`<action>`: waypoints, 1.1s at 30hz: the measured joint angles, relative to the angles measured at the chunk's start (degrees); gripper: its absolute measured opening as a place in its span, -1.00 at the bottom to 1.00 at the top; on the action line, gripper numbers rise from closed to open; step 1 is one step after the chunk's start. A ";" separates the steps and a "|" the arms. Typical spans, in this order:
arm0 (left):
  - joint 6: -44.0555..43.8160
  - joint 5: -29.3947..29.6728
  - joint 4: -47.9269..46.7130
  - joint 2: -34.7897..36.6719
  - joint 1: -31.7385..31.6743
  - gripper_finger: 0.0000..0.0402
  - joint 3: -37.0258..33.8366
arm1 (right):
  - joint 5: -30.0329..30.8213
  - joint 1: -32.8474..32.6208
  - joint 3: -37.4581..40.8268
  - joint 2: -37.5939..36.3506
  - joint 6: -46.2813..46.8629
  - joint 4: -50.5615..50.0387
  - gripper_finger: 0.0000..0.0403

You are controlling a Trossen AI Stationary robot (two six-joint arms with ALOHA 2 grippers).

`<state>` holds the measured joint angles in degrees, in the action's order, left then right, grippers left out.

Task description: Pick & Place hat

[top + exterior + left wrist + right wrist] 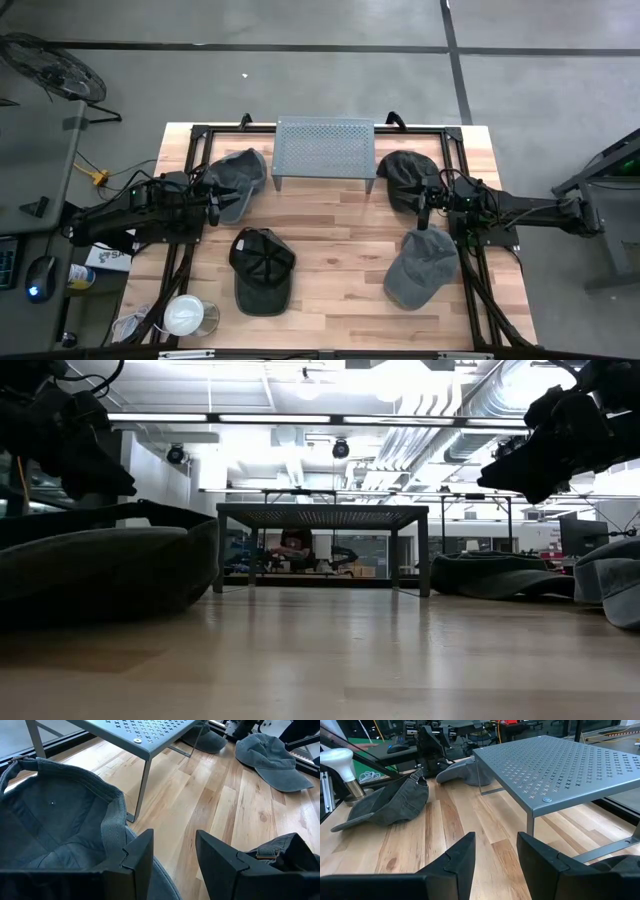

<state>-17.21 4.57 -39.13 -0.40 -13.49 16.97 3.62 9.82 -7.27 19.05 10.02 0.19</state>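
Four caps lie on the wooden table around a grey perforated metal stand [323, 150]. A blue-grey cap [238, 180] lies upside down at the far left; it also shows in the left wrist view [55, 820]. A dark grey cap [403, 172] lies at the far right, a black cap [262, 270] near centre-left, and a grey cap [422, 268] near right. My left gripper [172, 855] is open and empty over the blue-grey cap's near rim. My right gripper [495, 855] is open and empty beside the dark grey cap [620, 865], its fingers pointing toward the table's left.
The stand's thin legs [142, 790] rest on the table between the two far caps. A white object [185, 315] with cables sits at the near left corner. Black frame rails [462, 160] run along the table's sides. Bare wood [330, 230] lies between the caps.
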 joint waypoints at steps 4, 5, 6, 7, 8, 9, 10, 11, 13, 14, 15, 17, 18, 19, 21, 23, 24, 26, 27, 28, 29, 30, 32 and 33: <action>0.01 0.00 0.00 0.00 0.01 -0.28 0.01 | -0.01 0.00 0.01 0.00 0.01 0.00 -0.32; 0.00 0.01 0.00 0.01 0.00 -0.28 0.01 | -0.01 0.00 0.01 0.00 0.00 0.00 -0.32; 0.00 0.01 0.00 0.00 0.02 -0.28 0.00 | -0.01 -0.01 0.01 0.00 0.01 0.00 -0.32; 0.00 0.01 0.00 0.00 0.02 -0.28 0.00 | -0.01 0.00 0.00 0.00 0.00 0.00 -0.32; 0.00 0.01 0.00 0.02 0.00 -0.28 0.00 | 0.00 0.00 0.00 0.00 0.01 0.00 -0.32; 0.00 0.01 0.00 0.00 0.02 -0.28 0.00 | -0.02 -0.02 0.02 0.00 0.00 0.00 -0.32; 0.01 0.00 0.00 0.00 0.01 -0.28 0.01 | -0.02 0.00 0.00 0.00 0.00 0.00 -0.32; 0.00 0.01 0.00 0.02 0.02 -0.28 0.01 | -0.01 -0.01 0.00 0.00 0.00 -0.01 -0.32; 0.00 0.01 0.00 0.01 0.02 -0.28 0.00 | -0.02 0.00 0.00 0.00 0.01 0.00 -0.32; 0.00 0.01 0.00 0.01 0.01 -0.28 0.00 | 0.00 0.00 0.02 0.00 0.00 0.00 -0.32; 0.01 0.00 0.00 0.00 0.00 -0.28 0.00 | -0.02 -0.01 0.01 0.00 0.01 0.00 -0.32; 0.00 -0.01 0.00 0.01 0.02 -0.28 0.00 | -0.02 0.00 0.00 0.00 0.00 0.00 -0.32; 0.00 0.01 0.00 0.02 0.02 -0.28 0.00 | 0.00 0.00 0.00 0.00 0.00 0.00 -0.32; 0.02 0.01 0.00 0.00 0.00 -0.28 0.00 | -0.02 0.00 0.02 0.00 0.00 0.00 -0.32; 0.00 -0.01 0.00 0.00 0.01 -0.28 0.00 | -0.01 0.00 0.02 0.00 0.02 0.00 -0.32; 0.01 0.00 0.00 0.00 0.02 -0.28 0.00 | -0.02 -0.01 0.01 0.00 0.00 0.00 -0.32; 0.01 0.00 0.00 0.00 0.01 -0.28 0.00 | -0.02 -0.01 0.01 0.00 0.00 0.00 -0.32; 0.00 0.01 0.00 0.01 0.01 -0.28 0.00 | -0.02 -0.01 0.01 0.00 0.01 0.00 -0.32; 0.00 0.01 0.00 0.00 0.02 -0.28 0.00 | -0.02 0.00 0.02 0.00 0.01 0.00 -0.32; 0.00 0.01 0.00 0.00 0.02 -0.28 0.00 | -0.01 -0.02 0.01 0.00 0.01 0.00 -0.32; 0.00 -0.01 0.00 0.01 0.02 -0.28 0.00 | -0.02 0.00 0.00 0.00 0.00 -0.02 -0.32; 0.00 0.01 0.00 0.00 0.02 -0.28 0.02 | -0.02 -0.02 0.00 0.00 0.00 0.00 -0.32; 0.01 0.00 0.00 0.00 0.01 -0.28 0.01 | -0.02 0.00 0.00 0.00 0.02 0.00 -0.32; 0.01 -0.01 0.00 0.01 0.01 -0.28 0.01 | 0.00 -0.02 0.00 0.00 0.00 0.00 -0.32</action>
<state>-17.20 4.56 -39.13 -0.39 -13.49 16.98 3.61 9.80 -7.26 19.05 10.03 0.19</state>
